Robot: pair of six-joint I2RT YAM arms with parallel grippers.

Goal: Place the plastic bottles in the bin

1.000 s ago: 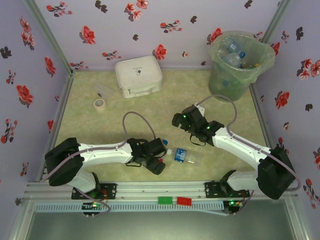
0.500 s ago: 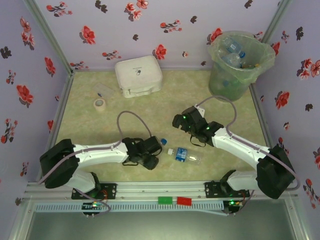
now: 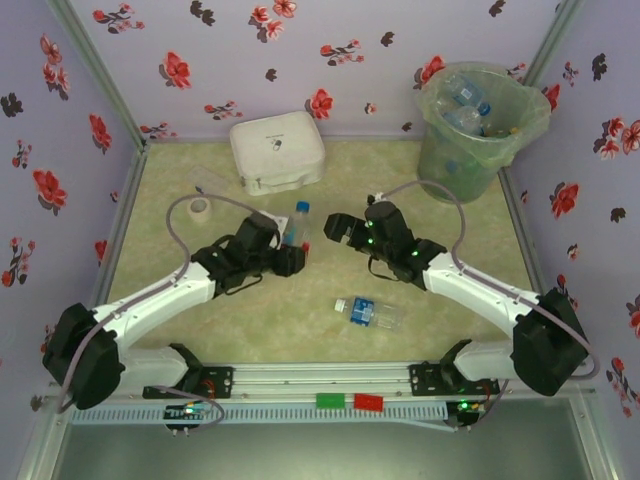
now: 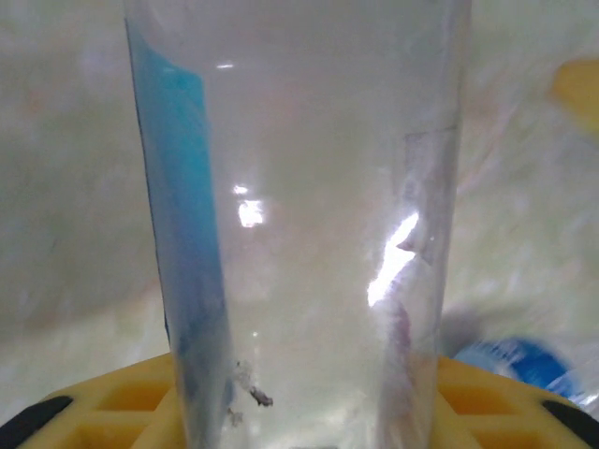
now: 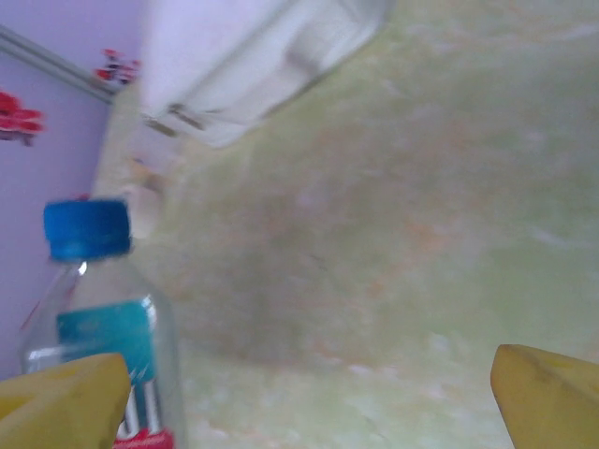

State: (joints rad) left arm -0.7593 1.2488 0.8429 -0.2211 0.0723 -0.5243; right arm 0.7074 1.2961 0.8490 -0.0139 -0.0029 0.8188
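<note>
Since a second earlier the left arm had swung away from the near edge toward the table's middle, carrying a clear plastic bottle with a blue cap [image 3: 296, 228] with it. The right arm had shifted slightly left, toward that bottle. The left pincer [image 3: 292, 256] was clenched on the bottle's lower body, its yellow fingers [image 4: 103, 407] pressed to either side, the cap pointing away from the arm bases. The right pincer [image 3: 335, 231] stood released, jaws wide, just beside the held bottle and touching nothing. A second clear bottle with a blue label [image 3: 367, 312] lay on the green marbled table [image 3: 460, 230], well apart from the round translucent grey-green bin [image 3: 480, 140], which already contained bottles.
</note>
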